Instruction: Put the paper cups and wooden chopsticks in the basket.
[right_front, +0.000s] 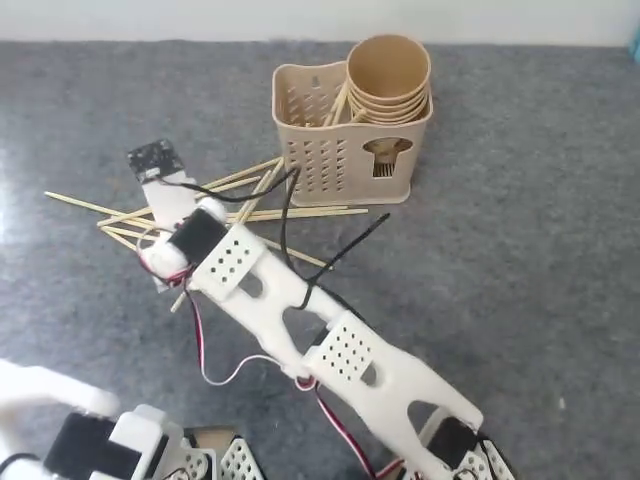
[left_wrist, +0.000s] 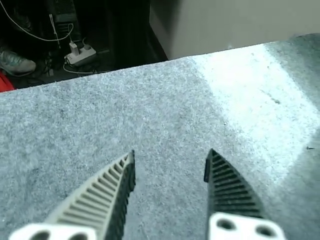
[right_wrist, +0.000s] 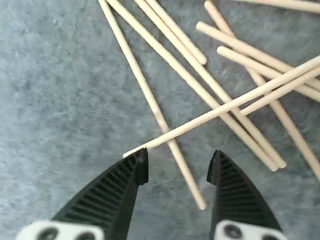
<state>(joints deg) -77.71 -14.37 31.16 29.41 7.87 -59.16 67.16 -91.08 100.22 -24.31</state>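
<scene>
My right hand hangs with jaws apart over the loose chopsticks, which lie on the counter just left of the basket. The paper cups already sit stacked inside the basket. I'd straddle 1 stick squarely, drop low, then close. My left hand, also apart, idles well away from the basket.

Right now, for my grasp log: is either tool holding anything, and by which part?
Nothing is held. The right tool is open over loose chopsticks; the left tool is open over bare table.
</scene>
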